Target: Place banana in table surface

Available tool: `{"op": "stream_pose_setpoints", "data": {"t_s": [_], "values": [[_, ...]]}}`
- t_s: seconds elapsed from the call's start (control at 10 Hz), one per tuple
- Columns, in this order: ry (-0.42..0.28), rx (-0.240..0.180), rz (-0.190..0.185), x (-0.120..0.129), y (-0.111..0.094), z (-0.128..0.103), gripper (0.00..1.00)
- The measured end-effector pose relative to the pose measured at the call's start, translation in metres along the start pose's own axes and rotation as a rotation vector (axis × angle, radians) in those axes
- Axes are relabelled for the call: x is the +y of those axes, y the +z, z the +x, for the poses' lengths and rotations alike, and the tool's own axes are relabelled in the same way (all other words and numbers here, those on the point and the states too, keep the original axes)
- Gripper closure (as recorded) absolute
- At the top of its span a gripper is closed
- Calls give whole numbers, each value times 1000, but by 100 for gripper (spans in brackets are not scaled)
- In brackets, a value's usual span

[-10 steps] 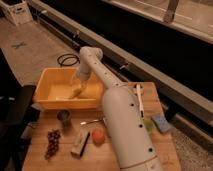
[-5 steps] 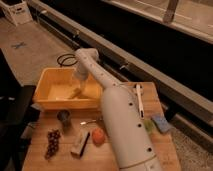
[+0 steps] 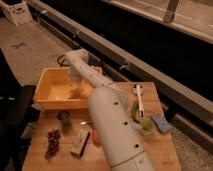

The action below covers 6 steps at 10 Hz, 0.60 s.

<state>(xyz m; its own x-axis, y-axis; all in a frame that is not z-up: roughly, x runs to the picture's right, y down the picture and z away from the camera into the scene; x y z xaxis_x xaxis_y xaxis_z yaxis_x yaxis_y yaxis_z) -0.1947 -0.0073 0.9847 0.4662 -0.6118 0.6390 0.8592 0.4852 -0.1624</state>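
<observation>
My gripper (image 3: 75, 86) is lowered into the yellow plastic bin (image 3: 41, 102) at the back left of the table. A small pale yellow shape right at the gripper, inside the bin, looks like the banana (image 3: 76, 93). I cannot tell whether the gripper holds it or only touches it. The wooden table surface (image 3: 161, 147) stretches in front of and to the right of the bin. My white arm runs from the bottom centre up to the bin and hides the middle of the table.
In front of the bin stand a dark cup (image 3: 63, 119), a bunch of grapes (image 3: 52, 142), a flat packet (image 3: 80, 145) and an orange fruit (image 3: 94, 136) half behind my arm. A white-handled brush (image 3: 139, 100), a green item (image 3: 136, 111) and a blue sponge (image 3: 161, 123) lie to the right.
My arm's upper joint has swung a little to the left over the bin. The gripper has stayed down inside the bin at the pale banana shape.
</observation>
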Motion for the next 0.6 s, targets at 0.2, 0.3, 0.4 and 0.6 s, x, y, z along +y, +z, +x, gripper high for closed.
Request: {"op": "stream_pose_setpoints", "data": {"t_s": [0.2,0.3,0.4,0.6], "values": [[-2,-59,5,0,15,1,41],[-9,-93,32,-3,18,-2,49],[-13,-116,50,-1,18,-3,57],[-17,-157,111,-1,14,-7,79]]}}
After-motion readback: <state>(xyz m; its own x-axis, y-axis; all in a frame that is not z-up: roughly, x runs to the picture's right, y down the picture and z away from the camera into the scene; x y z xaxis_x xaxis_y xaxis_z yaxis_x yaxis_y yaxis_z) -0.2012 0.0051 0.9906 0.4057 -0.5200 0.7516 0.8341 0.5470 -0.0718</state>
